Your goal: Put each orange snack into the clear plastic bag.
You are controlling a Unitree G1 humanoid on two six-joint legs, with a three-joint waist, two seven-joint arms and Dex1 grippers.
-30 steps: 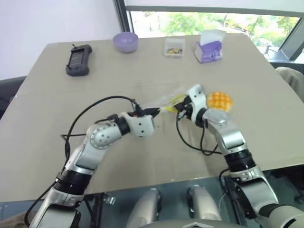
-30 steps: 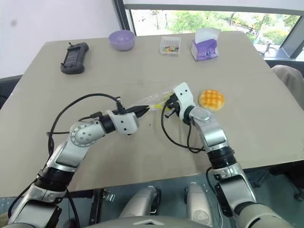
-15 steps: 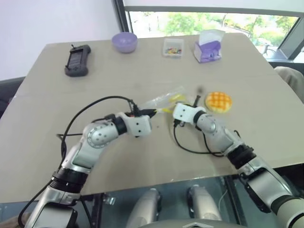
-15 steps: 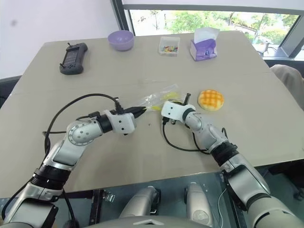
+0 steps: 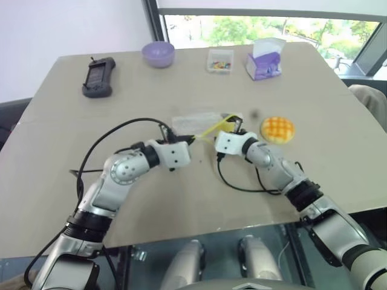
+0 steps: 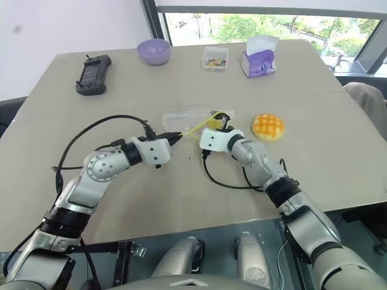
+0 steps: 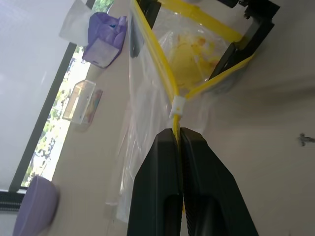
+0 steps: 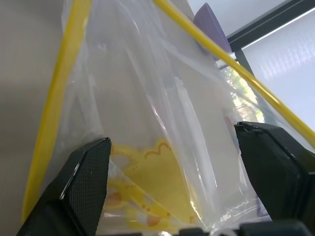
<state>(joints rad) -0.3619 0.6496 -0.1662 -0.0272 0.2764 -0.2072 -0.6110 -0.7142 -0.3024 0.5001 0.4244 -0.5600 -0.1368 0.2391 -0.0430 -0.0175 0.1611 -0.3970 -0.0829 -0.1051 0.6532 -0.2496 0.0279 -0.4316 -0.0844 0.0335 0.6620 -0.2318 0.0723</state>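
My left fingers (image 7: 179, 147) pinch the bag's (image 5: 196, 121) yellow seal. My right fingers (image 8: 268, 162) are spread wide inside its mouth. Bun (image 5: 277, 129) sits just beside on the counter (image 5: 72, 163).

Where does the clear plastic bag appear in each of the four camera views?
Left eye view: bag mid-table, beyond both tools.
Right eye view: bag mid-table, left of the bun.
Left wrist view: bag above the pinching fingers.
Right wrist view: bag between the fingers.
Shared landmark: yellow seal strip.

Round orange snack (image 5: 277, 129) with criss-cross grid, lying on the table, outside the bag. Just beside it, clear plastic bag (image 5: 195, 121), yellow seal strip pulled apart, mouth spread open.
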